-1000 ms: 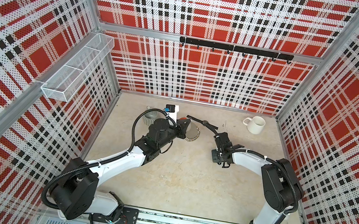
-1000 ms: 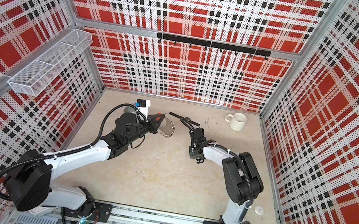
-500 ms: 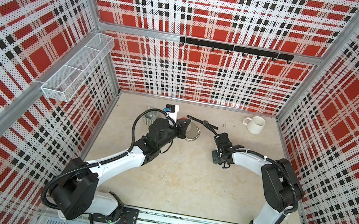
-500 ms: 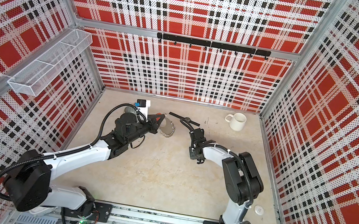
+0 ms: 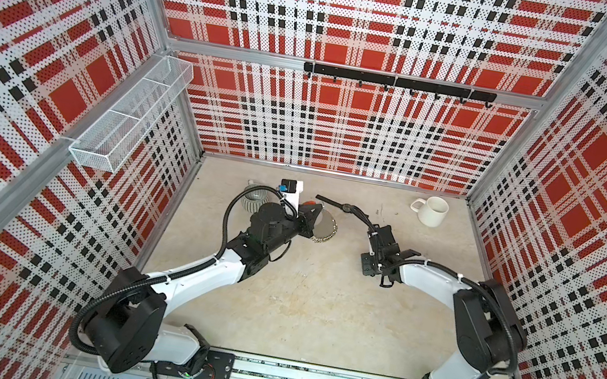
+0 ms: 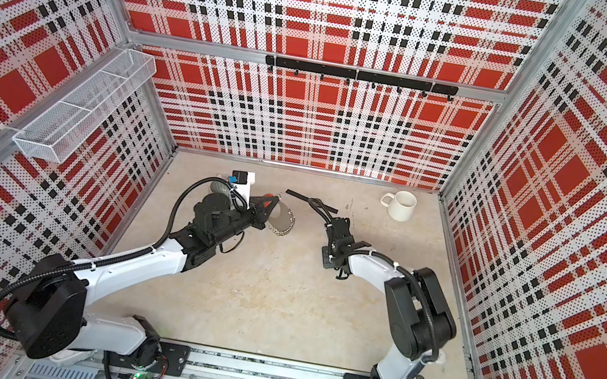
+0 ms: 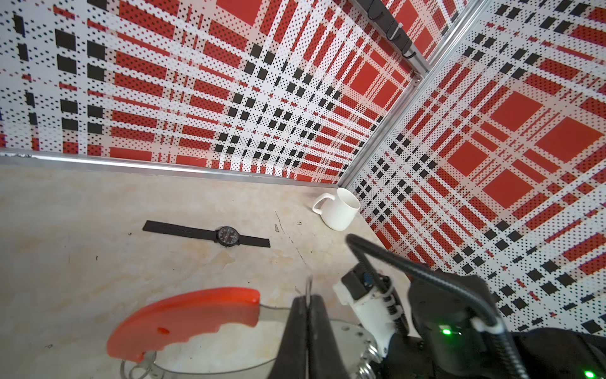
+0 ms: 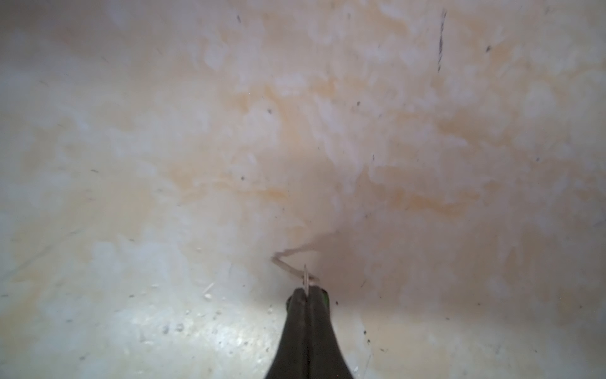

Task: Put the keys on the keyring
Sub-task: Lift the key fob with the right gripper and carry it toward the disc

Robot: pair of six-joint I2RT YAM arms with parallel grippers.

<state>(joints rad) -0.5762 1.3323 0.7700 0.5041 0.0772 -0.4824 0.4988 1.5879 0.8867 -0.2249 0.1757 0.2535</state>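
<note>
Walls with red checks stand round a pale table. A white mug sits in the far right corner. A black watch lies flat near the back wall, between the mug and the keyring. The left claw is clenched on the grey plate of the keyring, and the red bar sticks out beside it. The right claw points down at the table, well apart from the keyring. It is clenched on a thin silver key; the black key tag is hidden
</note>
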